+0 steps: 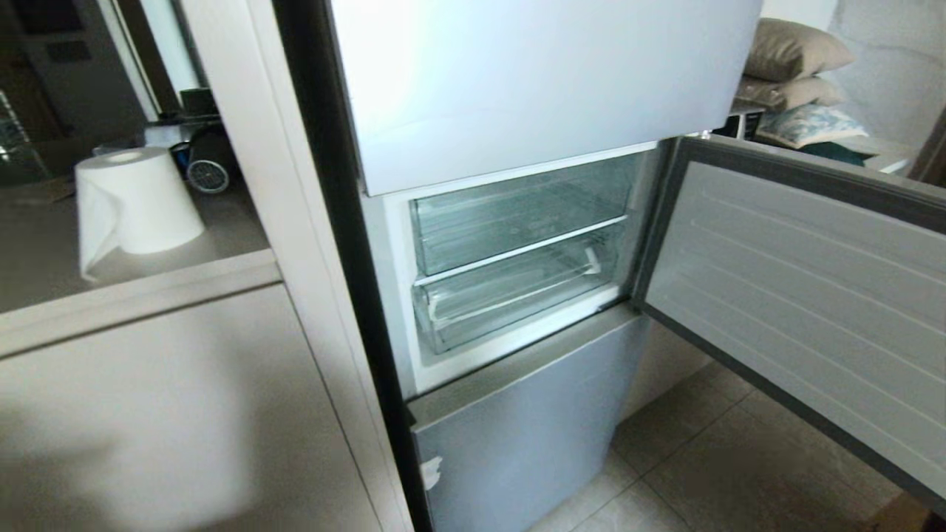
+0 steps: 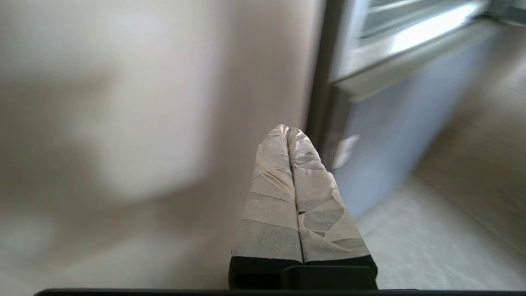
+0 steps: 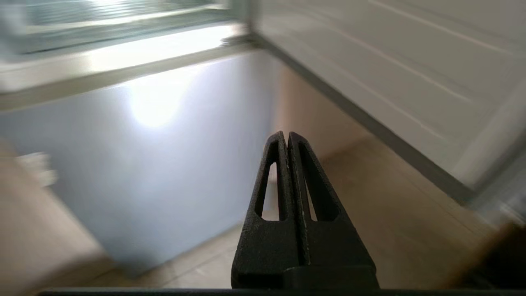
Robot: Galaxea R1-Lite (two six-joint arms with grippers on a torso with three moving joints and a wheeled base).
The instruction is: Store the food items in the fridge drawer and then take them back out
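Observation:
The pale blue-grey fridge stands ahead with its middle door swung open to the right. Inside are two clear plastic drawers; the lower fridge drawer looks pushed in and holds nothing I can make out. The food items are out of view. Neither arm shows in the head view. My left gripper, its fingers wrapped in pale tape, is shut on nothing, low beside the cabinet side and the fridge's lower door. My right gripper, black, is shut on nothing, low before that lower door.
A beige counter on the left carries a white paper roll and small dark items behind it. Its cabinet front runs down beside the fridge. Tiled floor lies under the open door. Pillows are stacked at the far right.

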